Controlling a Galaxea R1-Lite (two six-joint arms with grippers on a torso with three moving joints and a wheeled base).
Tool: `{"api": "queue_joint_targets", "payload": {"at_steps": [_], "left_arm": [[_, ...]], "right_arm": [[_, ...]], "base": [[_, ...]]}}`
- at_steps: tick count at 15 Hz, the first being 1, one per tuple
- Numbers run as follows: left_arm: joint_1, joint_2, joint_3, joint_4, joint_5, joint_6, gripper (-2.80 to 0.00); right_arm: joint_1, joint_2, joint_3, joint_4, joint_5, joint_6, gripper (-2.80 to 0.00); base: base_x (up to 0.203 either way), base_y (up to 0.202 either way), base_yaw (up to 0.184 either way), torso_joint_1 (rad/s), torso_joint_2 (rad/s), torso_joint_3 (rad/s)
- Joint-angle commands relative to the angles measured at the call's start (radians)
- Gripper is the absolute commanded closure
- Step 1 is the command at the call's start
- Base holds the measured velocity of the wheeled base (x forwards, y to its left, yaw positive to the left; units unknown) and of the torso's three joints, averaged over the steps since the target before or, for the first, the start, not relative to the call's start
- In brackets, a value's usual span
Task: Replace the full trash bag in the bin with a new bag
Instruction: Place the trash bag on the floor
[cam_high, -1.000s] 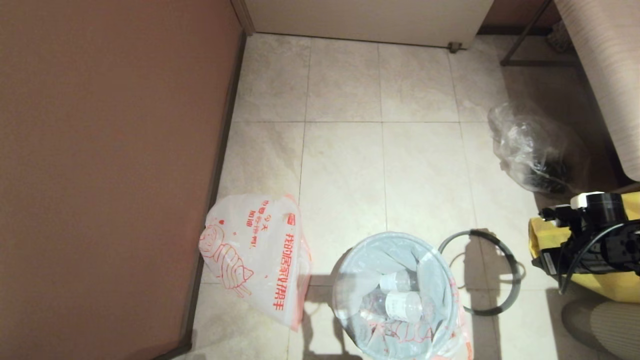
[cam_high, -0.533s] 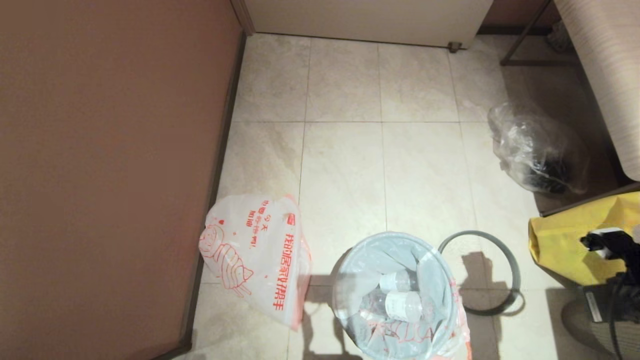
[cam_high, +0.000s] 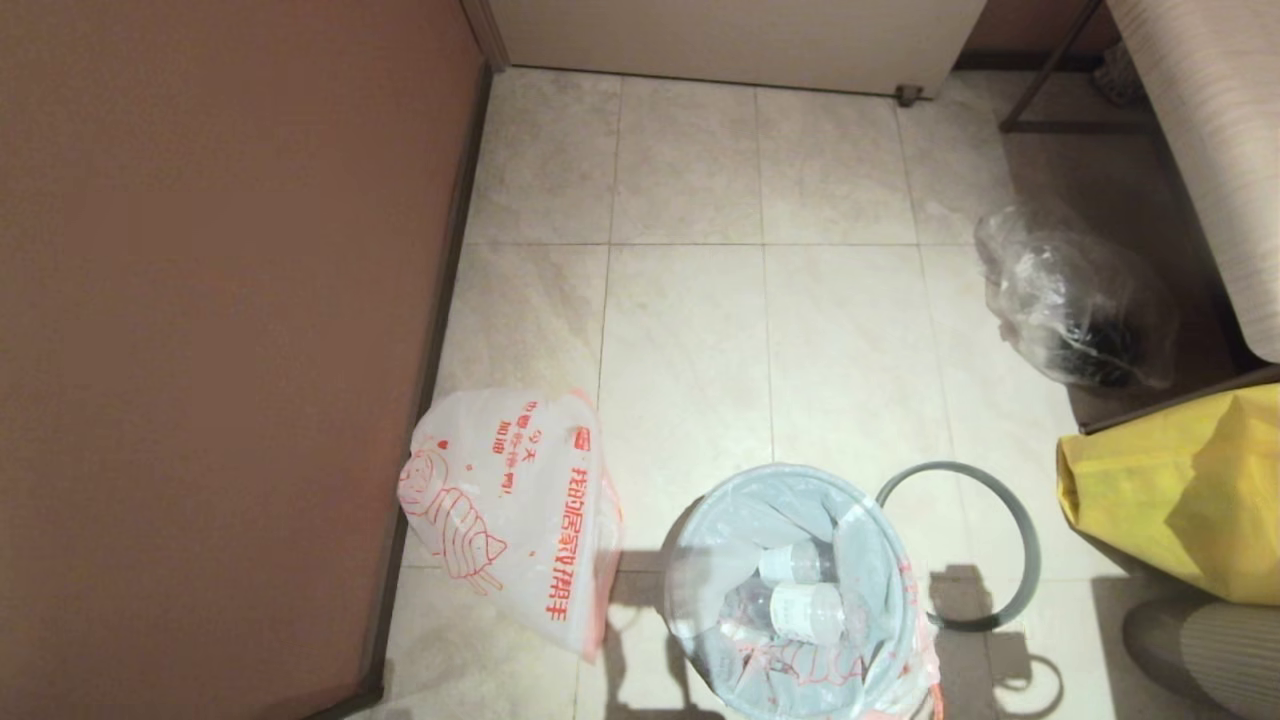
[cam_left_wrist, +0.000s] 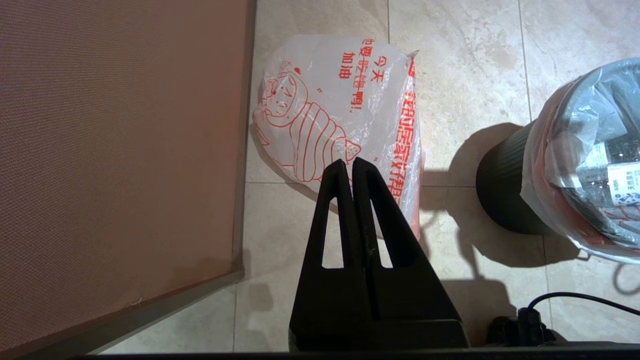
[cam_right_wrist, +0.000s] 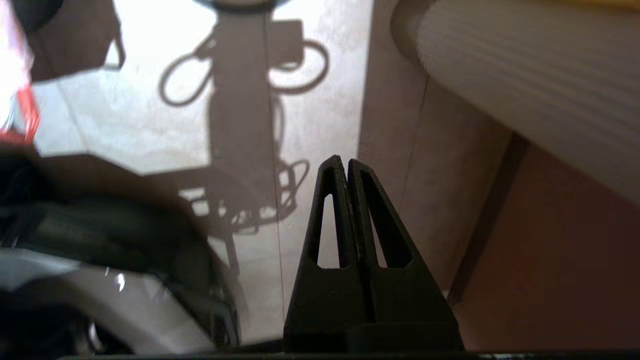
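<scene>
Head view shows neither arm in frame. Left wrist view: left gripper (cam_left_wrist: 352, 162) hangs above the floor, pointing down, fingers pressed together, holding nothing. Directly past its fingertips lies the new bag (cam_left_wrist: 345, 120), crinkled and slightly bulging on the tiles, cat drawing up. Brown wall panel (cam_left_wrist: 120, 140) runs close beside that bag on one side of the gripper; its lower corner ends level with the gripper's base. On the gripper's other side, well apart, stands the bin (cam_left_wrist: 505, 195), black ribbed wall visible, with the full trash bag (cam_left_wrist: 565, 155) draped over its top edge and bottles inside. Bare tile between the new bag and the bin.

Right wrist view: right gripper (cam_right_wrist: 346, 162) is high over the floor, fingers pressed together, nothing between them. Bare tile with arm shadow ahead of it; a ribbed beige surface (cam_right_wrist: 525, 90) off to one side, dark blurred robot parts on the other.

Head view layout: bin (cam_high: 790, 590) sits at the lower edge, full trash bag (cam_high: 800, 600) still lining it. Grey ring rim (cam_high: 1010, 520) is off the bin, flat on the floor, touching its right side. Yellow bag (cam_high: 1170, 490) just beyond the ring. Clear bag (cam_high: 1075, 300) with dark contents sits farther off, near the beige furniture. Open tile (cam_high: 690, 330) ahead of the bin up to the white door.
</scene>
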Motion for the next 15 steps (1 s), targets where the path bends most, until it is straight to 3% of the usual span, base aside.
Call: {"api": "queue_joint_targets", "payload": {"at_steps": [1,7,10,12,15], "left_arm": [[0.0,0.0,0.0,0.0,0.0,-0.001,0.0],[0.0,0.0,0.0,0.0,0.0,-0.001,0.0],[0.0,0.0,0.0,0.0,0.0,-0.001,0.0],[0.0,0.0,0.0,0.0,0.0,-0.001,0.0],[0.0,0.0,0.0,0.0,0.0,-0.001,0.0]], "right_arm": [[0.002,-0.174,-0.008,0.163,0.011,0.001,0.0],[0.005,0.001,-0.031,0.178,0.259,0.056,0.0],[0.048,0.179,-0.053,0.097,0.312,0.199,0.0],[0.128,0.294,-0.073,0.044,0.322,0.33,0.0],[0.244,0.464,-0.085,-0.04,0.324,0.419,0.0]], "base": [[0.0,0.0,0.0,0.0,0.0,0.0],[0.0,0.0,0.0,0.0,0.0,0.0],[0.0,0.0,0.0,0.0,0.0,0.0],[0.0,0.0,0.0,0.0,0.0,0.0],[0.0,0.0,0.0,0.0,0.0,0.0]]}}
